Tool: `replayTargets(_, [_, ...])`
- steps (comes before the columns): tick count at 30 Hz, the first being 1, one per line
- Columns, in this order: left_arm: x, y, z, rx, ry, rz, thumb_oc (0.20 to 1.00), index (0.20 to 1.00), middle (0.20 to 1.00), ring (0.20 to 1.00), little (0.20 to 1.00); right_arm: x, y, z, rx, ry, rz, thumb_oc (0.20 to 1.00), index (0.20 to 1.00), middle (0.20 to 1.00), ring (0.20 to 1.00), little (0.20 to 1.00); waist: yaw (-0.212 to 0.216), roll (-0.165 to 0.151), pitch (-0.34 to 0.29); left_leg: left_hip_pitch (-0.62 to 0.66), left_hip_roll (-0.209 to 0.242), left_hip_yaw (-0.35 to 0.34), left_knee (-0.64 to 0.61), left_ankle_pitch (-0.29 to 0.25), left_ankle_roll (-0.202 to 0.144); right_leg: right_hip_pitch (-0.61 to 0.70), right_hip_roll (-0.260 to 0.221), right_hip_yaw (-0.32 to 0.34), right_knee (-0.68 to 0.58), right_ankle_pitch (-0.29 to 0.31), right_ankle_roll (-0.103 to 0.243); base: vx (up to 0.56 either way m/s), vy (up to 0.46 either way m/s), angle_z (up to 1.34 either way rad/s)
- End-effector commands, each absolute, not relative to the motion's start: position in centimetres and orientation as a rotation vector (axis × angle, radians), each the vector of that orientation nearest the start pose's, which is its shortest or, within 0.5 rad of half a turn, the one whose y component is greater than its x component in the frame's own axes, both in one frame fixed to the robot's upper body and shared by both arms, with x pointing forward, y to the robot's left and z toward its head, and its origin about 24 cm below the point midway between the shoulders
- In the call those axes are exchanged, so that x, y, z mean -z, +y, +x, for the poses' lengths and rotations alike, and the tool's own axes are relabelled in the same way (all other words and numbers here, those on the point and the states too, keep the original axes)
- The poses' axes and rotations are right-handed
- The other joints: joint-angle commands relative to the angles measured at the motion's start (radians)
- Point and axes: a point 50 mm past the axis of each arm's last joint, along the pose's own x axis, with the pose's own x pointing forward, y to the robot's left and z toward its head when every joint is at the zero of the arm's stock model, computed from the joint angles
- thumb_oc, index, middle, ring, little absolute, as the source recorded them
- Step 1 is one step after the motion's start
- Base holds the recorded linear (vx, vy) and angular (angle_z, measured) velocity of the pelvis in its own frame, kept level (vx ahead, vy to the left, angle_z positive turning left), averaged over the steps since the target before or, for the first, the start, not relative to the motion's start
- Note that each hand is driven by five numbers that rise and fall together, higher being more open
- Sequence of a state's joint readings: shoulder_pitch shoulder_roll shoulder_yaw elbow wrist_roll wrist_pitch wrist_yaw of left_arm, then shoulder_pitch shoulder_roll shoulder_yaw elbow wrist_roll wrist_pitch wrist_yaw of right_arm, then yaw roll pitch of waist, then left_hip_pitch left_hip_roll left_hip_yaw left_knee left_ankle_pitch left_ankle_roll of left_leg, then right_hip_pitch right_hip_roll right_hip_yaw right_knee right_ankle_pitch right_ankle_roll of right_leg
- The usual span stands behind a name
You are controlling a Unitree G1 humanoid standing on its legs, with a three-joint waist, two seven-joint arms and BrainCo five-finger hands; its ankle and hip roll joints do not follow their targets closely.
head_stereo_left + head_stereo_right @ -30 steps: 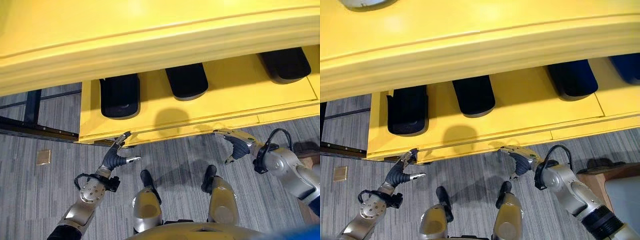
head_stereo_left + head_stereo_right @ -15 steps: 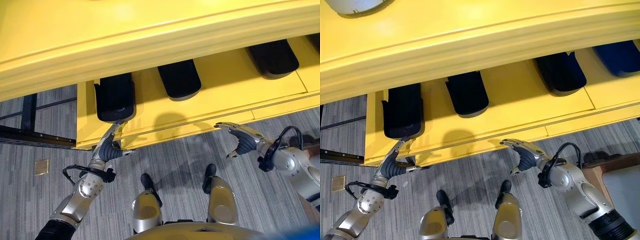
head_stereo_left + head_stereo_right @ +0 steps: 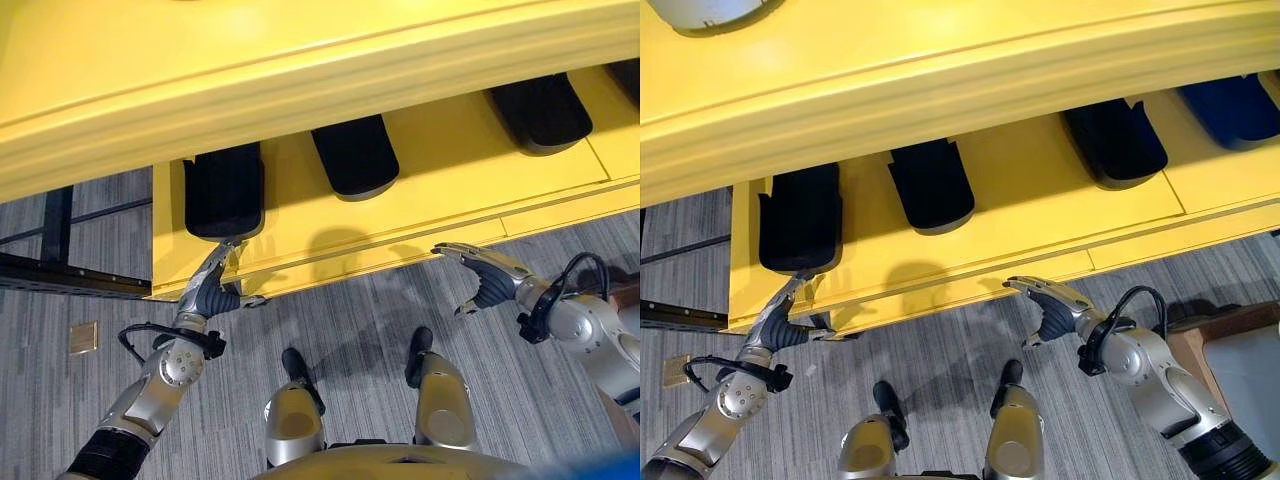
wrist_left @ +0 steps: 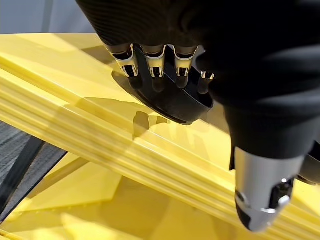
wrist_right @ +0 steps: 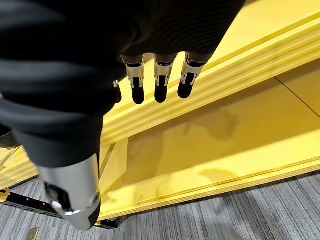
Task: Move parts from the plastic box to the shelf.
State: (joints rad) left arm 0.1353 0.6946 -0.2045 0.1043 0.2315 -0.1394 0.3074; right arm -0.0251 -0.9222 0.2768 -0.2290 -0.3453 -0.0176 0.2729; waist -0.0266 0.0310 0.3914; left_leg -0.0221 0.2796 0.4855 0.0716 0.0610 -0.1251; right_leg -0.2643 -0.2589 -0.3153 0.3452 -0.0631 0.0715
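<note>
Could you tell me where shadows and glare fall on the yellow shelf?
Left eye view: a rounded shadow on the lower shelf board. Right eye view: pale glare on the top board. Left wrist view: the left robot hand shadows the wood beside the black part.

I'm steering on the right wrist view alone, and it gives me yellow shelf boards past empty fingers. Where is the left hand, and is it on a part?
Observer: The left hand is at the front edge of the lower shelf, with straight fingers reaching the near end of the leftmost black part.
Operator: Is it gripping that part?
Observer: No, the fingers are not curled round it. I cannot tell whether they touch it.
Operator: What else sits on that shelf?
Observer: Two more black parts, and a blue part furthest to the right.
</note>
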Motion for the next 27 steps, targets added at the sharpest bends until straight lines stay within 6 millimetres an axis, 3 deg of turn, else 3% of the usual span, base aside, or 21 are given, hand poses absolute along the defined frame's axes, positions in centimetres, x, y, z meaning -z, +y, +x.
replayTargets(1, [-2.7, 26.1, 20.8, 0.080, 0.048, 1.026, 1.000, 1.000, 1.000, 1.000, 1.000, -11.7, -20.4, 24.2, -0.574, -0.134, -1.279, 1.000, 1.000, 1.000, 1.000, 1.000, -0.014, -0.038, -0.008, -0.052, 0.014, -0.025, 0.068, -0.017, 0.005, 0.132, 0.037, -0.008, -0.076, -0.032, 0.023, 0.00, 0.000, 0.00])
replayTargets(18, [-3.0, 24.5, 21.0, 0.172, -0.018, 1.031, 1.000, 1.000, 1.000, 1.000, 1.000, -11.3, -20.3, 24.0, -0.581, -0.142, -1.271, 1.000, 1.000, 1.000, 1.000, 1.000, -0.025, -0.045, -0.013, -0.053, 0.020, -0.012, 0.075, -0.020, 0.005, 0.134, 0.043, -0.005, -0.081, -0.032, 0.023, 0.00, -0.002, -0.02])
replayTargets(27, [-2.6, 27.1, 20.8, 0.013, 0.081, 1.152, 1.000, 1.000, 1.000, 1.000, 1.000, -10.9, -20.5, 23.9, -0.571, -0.130, -1.261, 1.000, 1.000, 1.000, 1.000, 1.000, -0.021, -0.047, -0.022, -0.053, 0.022, -0.016, 0.080, -0.020, 0.003, 0.140, 0.047, -0.005, -0.081, -0.035, 0.020, 0.01, -0.004, 0.00])
